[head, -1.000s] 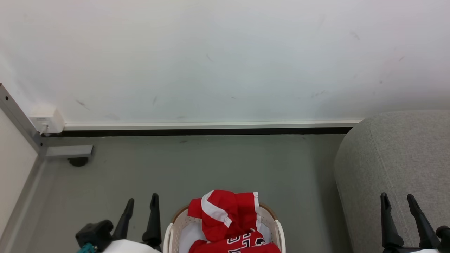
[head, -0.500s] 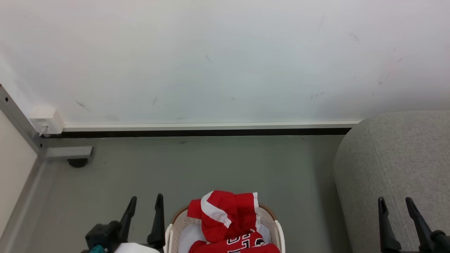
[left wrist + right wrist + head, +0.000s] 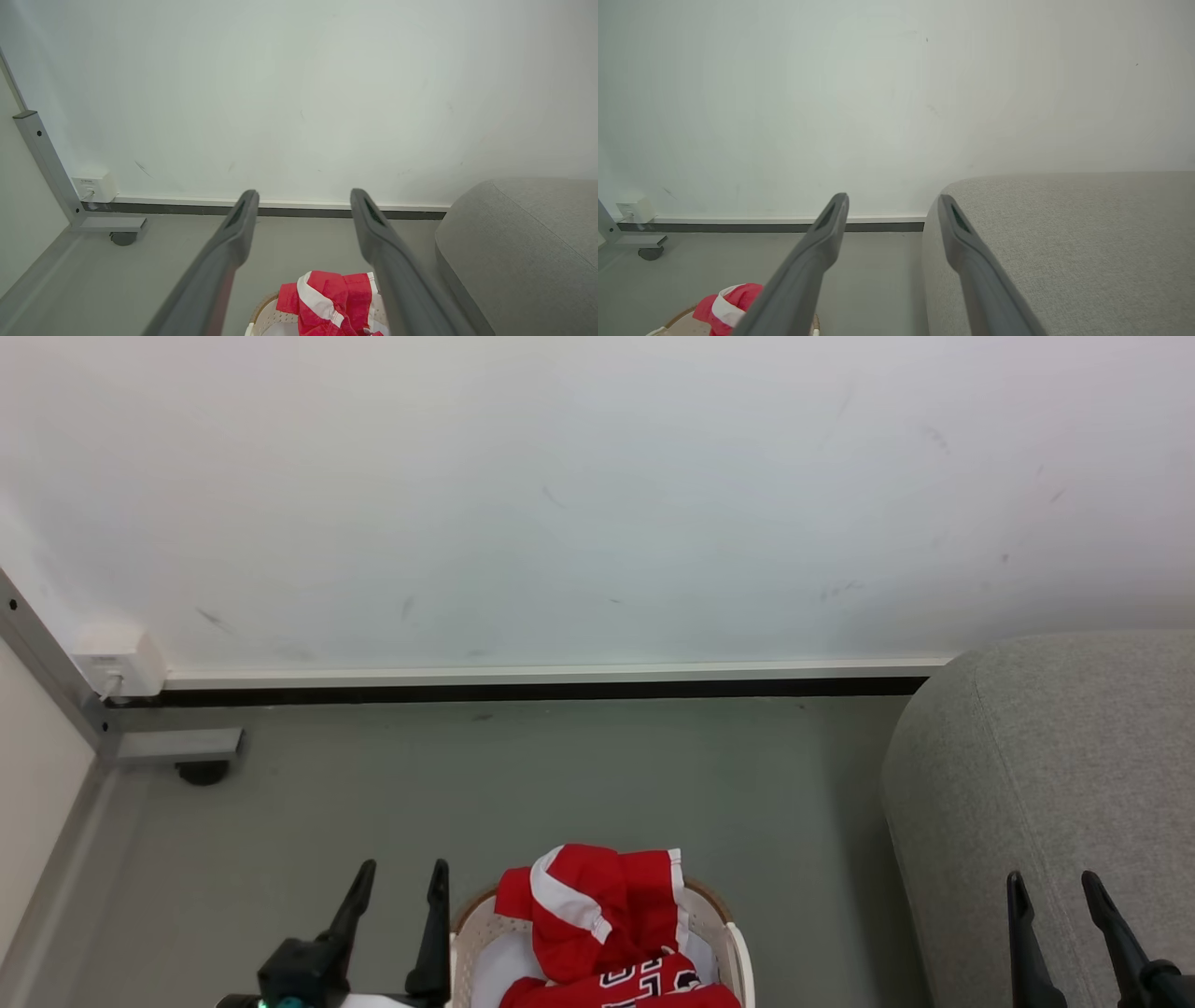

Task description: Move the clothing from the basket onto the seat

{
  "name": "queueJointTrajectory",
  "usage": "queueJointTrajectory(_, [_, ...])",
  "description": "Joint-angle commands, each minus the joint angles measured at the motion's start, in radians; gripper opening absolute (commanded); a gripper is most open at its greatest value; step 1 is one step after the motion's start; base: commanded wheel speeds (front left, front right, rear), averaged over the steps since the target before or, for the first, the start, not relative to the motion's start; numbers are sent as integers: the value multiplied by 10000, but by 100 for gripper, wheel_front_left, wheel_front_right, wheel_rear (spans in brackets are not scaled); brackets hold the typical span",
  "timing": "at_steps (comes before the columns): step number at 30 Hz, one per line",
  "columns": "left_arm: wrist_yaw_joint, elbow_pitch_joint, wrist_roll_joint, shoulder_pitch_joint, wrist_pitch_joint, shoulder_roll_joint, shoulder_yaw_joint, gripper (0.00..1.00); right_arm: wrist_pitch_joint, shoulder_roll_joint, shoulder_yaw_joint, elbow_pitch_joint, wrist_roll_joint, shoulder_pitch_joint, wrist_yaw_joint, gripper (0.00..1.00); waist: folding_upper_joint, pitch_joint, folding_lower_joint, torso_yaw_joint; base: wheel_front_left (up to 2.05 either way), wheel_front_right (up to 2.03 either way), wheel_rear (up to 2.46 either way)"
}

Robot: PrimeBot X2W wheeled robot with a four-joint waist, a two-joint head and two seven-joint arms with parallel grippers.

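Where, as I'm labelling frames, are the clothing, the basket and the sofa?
clothing [image 3: 597,915], head view, red fabric of the top garment
basket [image 3: 471,935], head view, perforated left wall
sofa [image 3: 1055,756], head view, grey upholstered top

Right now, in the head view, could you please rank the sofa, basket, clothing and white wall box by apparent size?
1. sofa
2. basket and clothing: roughly alike, both cut off at the bottom edge
3. white wall box
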State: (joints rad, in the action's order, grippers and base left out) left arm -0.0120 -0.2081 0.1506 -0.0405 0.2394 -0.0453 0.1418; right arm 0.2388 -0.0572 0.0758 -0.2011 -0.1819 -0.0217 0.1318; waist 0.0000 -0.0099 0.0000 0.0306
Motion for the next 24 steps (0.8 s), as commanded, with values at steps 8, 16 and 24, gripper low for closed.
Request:
queueJointTrajectory(8, [54,-128,-690,148,209,-81,100,100,215,22,248,-73,472,-126,-20,100,0,-6,0,-28,0,0,0])
queueJointTrajectory(16, [132,-251,-663,156,264,-81,68,100,271,38,298,-101,335,-161,-21,100,0,-46,0,-34,0,0,0])
queueJointTrajectory(24, [156,-264,-422,145,262,-80,67,100,271,51,277,-113,97,-89,-21,100,0,-31,0,-62,0,0,0])
